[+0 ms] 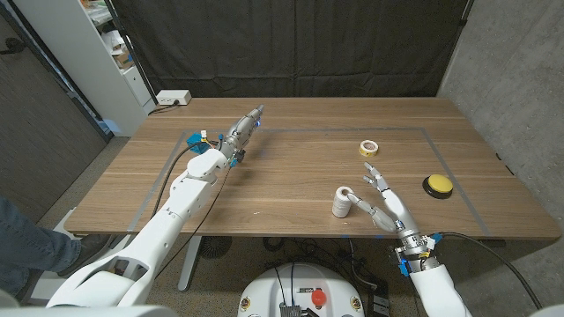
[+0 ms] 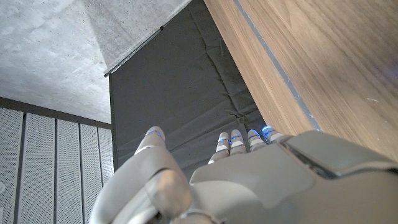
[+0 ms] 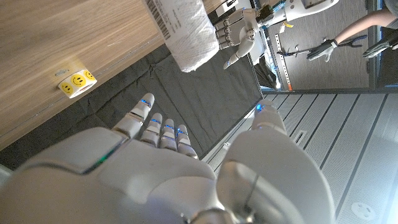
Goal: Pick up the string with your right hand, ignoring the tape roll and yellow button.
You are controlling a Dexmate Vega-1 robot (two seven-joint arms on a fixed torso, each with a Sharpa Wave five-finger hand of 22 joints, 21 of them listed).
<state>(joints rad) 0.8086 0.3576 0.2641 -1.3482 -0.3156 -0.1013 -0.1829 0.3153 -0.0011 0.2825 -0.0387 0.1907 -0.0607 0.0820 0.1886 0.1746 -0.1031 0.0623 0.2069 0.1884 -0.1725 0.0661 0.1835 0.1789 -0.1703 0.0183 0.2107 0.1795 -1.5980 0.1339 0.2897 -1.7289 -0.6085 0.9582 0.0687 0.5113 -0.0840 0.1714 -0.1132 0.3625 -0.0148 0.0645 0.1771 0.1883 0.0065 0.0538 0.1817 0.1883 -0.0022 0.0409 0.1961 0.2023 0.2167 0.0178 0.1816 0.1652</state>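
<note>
The string is a white spool (image 1: pixel 342 202) standing upright near the table's front edge; in the right wrist view the spool (image 3: pixel 180 28) shows past my fingertips. My right hand (image 1: pixel 381 199) is just to the spool's right, fingers spread and holding nothing, with the thumb reaching close to the spool's side. From the wrist, the right hand (image 3: pixel 180 168) shows its fingers apart. My left hand (image 1: pixel 241 132) hovers over the far left of the table with straight fingers and nothing in it. The left hand (image 2: pixel 242 180) points past the table's far edge.
A tape roll (image 1: pixel 369 148) printed with smiley faces lies beyond my right hand; the same tape roll (image 3: pixel 77 83) shows in the right wrist view. A yellow button (image 1: pixel 437 184) sits to the right. Blue tape lines (image 1: pixel 352 130) mark a rectangle on the table. A person's leg (image 1: pixel 31 239) is at the left.
</note>
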